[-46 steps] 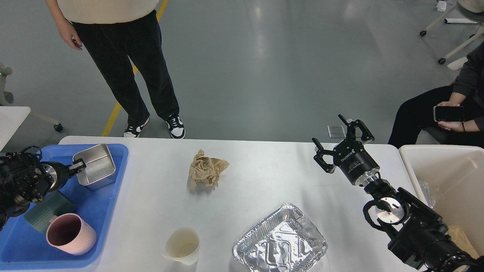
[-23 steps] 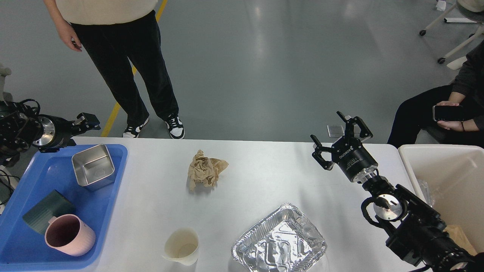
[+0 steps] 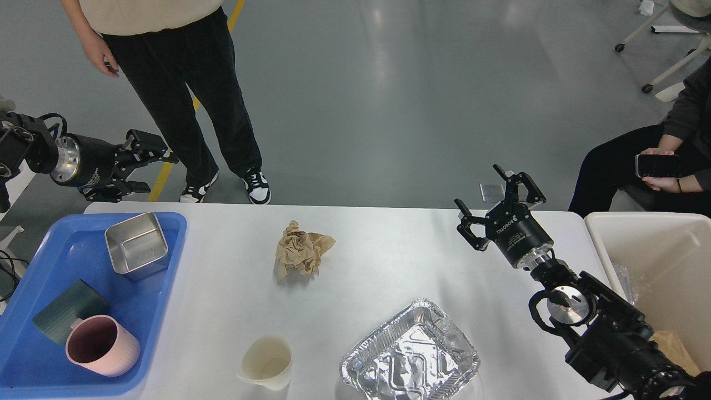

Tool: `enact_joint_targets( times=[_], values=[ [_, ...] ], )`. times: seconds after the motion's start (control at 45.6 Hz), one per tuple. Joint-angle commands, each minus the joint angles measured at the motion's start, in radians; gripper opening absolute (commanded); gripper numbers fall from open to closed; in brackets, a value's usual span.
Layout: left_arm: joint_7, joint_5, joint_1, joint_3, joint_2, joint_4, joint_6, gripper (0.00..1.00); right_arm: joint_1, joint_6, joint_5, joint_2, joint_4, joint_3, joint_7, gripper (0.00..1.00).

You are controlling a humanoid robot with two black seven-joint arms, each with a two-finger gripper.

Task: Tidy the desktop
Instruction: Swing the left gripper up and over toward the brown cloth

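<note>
The white desktop [image 3: 389, 261] holds a crumpled brown paper [image 3: 303, 253] at its middle, a standing paper cup [image 3: 268, 361] and an empty foil tray [image 3: 411, 355] near the front edge. My left gripper [image 3: 155, 169] is open and empty, raised beyond the table's back left corner, above the blue tray [image 3: 33, 361]. My right gripper [image 3: 491, 194] is open and empty, held above the back right part of the desktop, right of the brown paper.
The blue tray holds a square metal box [image 3: 136, 244], a dark green cup [image 3: 66, 308] and a pink mug [image 3: 100, 344]. A cream-white bin [image 3: 655, 233] stands at the right edge. One person stands behind the table [image 3: 178, 83]; another sits at right [image 3: 666, 161].
My left gripper has left the metal box's rim in the blue tray and risen up and back, opening. The box has settled flat. My right arm has barely moved.
</note>
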Motion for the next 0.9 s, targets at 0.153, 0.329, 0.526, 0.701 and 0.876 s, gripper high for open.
enact_joint_targets(
  times=[0.153,0.329,0.526,0.701,0.876],
  values=[
    [-0.005,0.001,0.000,-0.055,0.218,-0.455,0.134,0.87,0.005,-0.012,-0.001,0.003,0.000,0.000,0.000,1.00],
    [-0.005,-0.010,0.030,-0.115,0.385,-0.810,0.262,0.87,0.005,-0.012,-0.001,0.005,0.000,0.000,0.000,1.00],
    [0.009,-0.208,0.188,-0.346,0.344,-0.805,0.252,0.87,0.001,-0.012,-0.004,0.014,0.015,0.000,0.000,1.00],
    [0.018,-0.370,0.300,-0.509,0.215,-0.671,0.249,0.90,-0.003,-0.012,-0.009,0.006,0.022,-0.002,0.000,1.00],
    [0.064,-0.478,0.363,-0.648,0.045,-0.507,0.251,0.94,0.005,-0.012,-0.009,-0.009,0.009,0.000,0.000,1.00]
  ],
)
